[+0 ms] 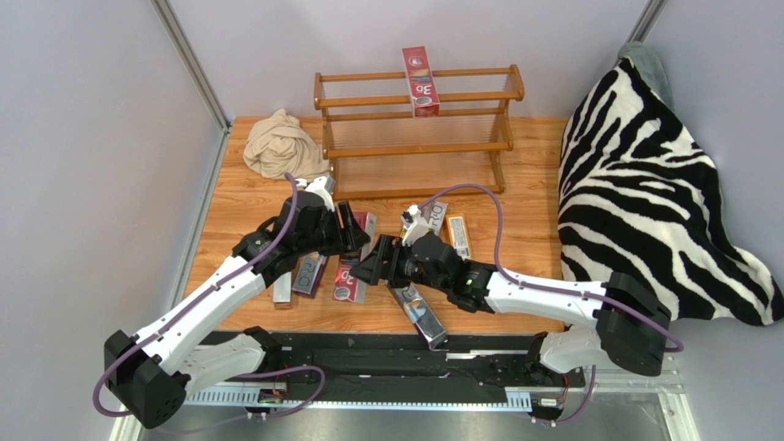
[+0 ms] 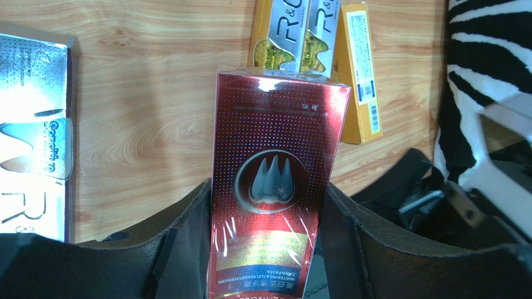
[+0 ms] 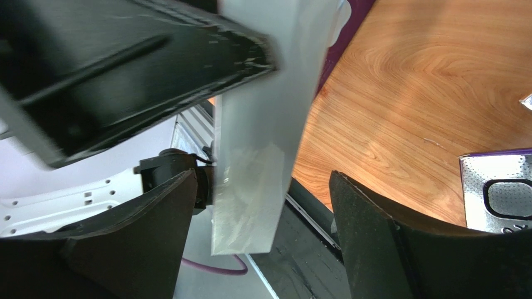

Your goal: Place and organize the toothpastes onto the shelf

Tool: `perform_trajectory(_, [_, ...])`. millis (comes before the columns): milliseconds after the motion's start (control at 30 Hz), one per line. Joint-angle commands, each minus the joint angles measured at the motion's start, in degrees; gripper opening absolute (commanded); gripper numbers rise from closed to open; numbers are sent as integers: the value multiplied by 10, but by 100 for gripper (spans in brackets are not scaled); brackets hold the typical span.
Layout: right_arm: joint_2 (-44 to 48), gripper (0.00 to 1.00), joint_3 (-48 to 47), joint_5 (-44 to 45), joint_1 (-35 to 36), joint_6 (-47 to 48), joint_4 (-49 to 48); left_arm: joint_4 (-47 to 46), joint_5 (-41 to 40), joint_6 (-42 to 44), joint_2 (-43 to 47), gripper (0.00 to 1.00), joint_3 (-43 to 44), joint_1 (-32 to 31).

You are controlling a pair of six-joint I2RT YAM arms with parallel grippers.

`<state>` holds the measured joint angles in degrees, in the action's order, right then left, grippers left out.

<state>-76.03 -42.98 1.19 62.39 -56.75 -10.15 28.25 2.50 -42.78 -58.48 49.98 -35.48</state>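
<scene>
One red carton (image 2: 281, 118) shows its tooth emblem (image 2: 270, 182) only from left wrist.

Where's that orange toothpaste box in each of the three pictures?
Top external: orange carton lies right of centre, on the table in front of the shelf.
Left wrist: orange carton near the top, right of centre, beside the silver cartons.
Right wrist: not in view.
Shared landmark: the wooden tabletop.

The wooden table (image 1: 248, 197) bears the shelf (image 1: 414, 147) at the back, with a red 3D carton (image 1: 420, 81) on its top tier. A beige cloth (image 1: 281, 145) lies beside the shelf and a zebra blanket (image 1: 644, 202) over the right edge. Nearer lie cartons — silver cartons (image 1: 308, 274) and an orange carton (image 1: 457, 235).
</scene>
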Motion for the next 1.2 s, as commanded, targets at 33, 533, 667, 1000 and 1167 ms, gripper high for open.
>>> perform_trajectory(33, [-42, 77, -29, -3, 5, -14, -55, -13, 5, -10, 27, 43, 21, -3])
perform_trajectory(533, [-57, 26, -21, -13, 5, -17, -73, -11, 9, -7, 49, 60, 11, -2])
perform_trajectory(667, [-38, 26, -13, 6, 0, -6, -52, 30, -24, 17, 55, 81, 27, -2])
perform_trajectory(1000, [72, 26, 41, -38, -78, 47, -10, 38, 12, 102, 75, 99, 57, 32])
perform_trajectory(1167, [136, 27, 38, -155, -125, 113, -1, -116, 284, 107, 99, 99, -3, 110])
